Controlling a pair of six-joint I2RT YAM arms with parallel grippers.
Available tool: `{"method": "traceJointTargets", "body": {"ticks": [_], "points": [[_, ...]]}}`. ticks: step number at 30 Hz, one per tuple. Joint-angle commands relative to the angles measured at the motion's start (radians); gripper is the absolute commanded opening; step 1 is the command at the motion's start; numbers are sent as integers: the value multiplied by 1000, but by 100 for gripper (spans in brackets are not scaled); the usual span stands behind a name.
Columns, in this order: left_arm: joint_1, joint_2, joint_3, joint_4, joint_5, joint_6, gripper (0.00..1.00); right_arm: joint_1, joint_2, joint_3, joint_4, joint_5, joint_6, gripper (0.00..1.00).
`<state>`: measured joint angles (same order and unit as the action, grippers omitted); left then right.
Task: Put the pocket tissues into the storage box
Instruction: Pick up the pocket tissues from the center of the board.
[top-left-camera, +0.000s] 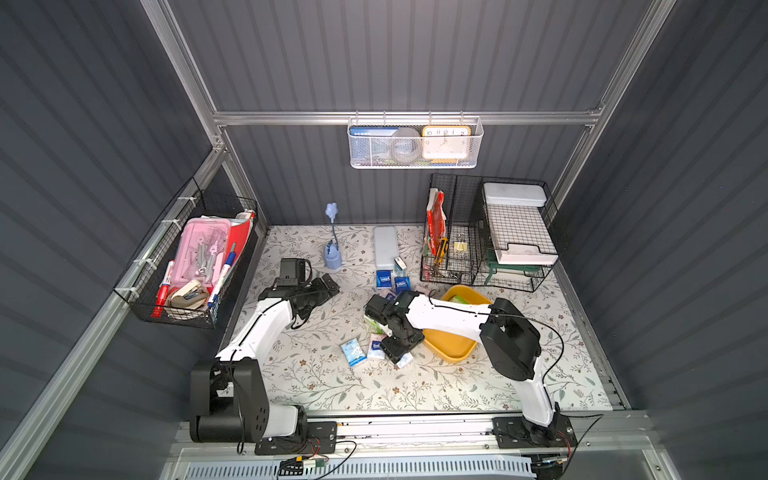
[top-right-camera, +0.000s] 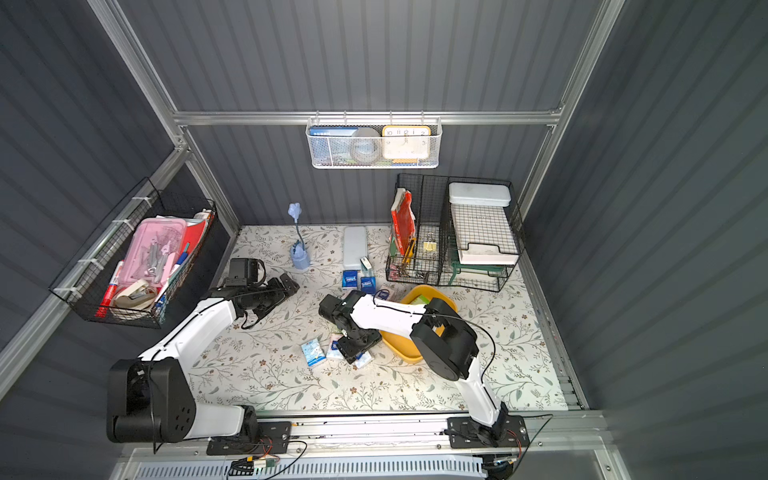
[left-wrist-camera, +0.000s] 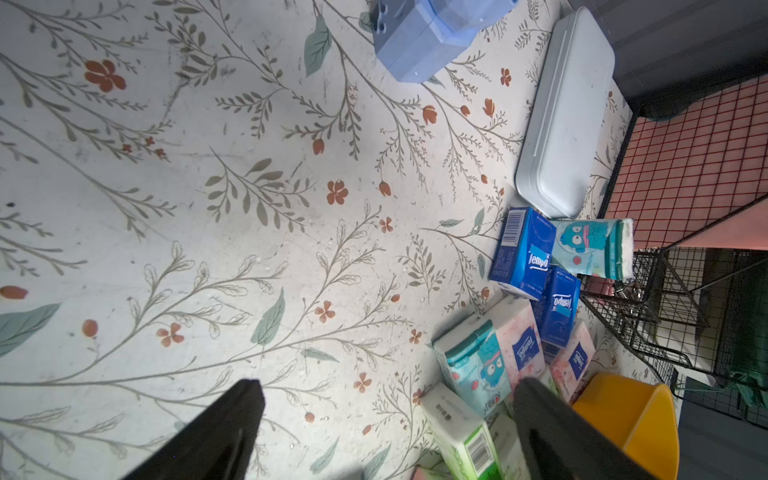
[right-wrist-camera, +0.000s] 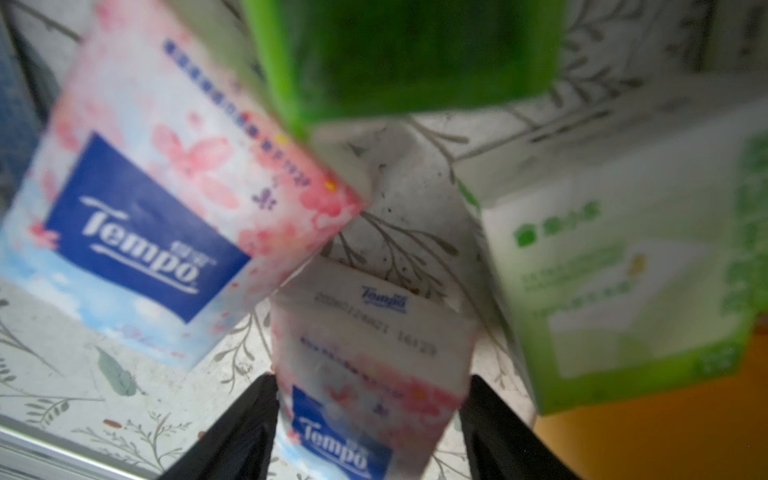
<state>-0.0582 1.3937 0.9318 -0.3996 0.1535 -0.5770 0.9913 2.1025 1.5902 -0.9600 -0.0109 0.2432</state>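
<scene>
Dark grey ribbed wall panels (top-left-camera: 415, 62) enclose three sides, framed by aluminium rails (top-left-camera: 291, 117). The table (top-left-camera: 415, 386) is covered in a pale print of leafy sprigs and red flowers. A white mesh basket (top-left-camera: 374, 154) hangs from the back rail. A black wire organiser (top-left-camera: 469, 195) stands at the table's back right corner. The light looks even, perhaps from overhead.

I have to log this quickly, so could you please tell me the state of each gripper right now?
Left gripper: open, holding nothing.
Right gripper: jaws closing on a pink tissue packet.
</scene>
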Motion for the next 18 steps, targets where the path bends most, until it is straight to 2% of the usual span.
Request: {"method": "traceJointTargets", "body": {"ticks": [1,3,7,12,18], "points": [[4,-25,-17,-27,5,22,99,0,14,12,-7,5,-5,67],[4,-27,-19,-28,6,21,99,0,15,14,-8,1,-7,62],[4,-30,-20,-28,5,22,99,0,13,15,-12,2,-5,58],[4,-35,-19,-26,5,21,99,0,3,10,-11,11,4,43],[4,-29,4,-39,4,52,99,0,-53,14,-12,17,25,39]]}}
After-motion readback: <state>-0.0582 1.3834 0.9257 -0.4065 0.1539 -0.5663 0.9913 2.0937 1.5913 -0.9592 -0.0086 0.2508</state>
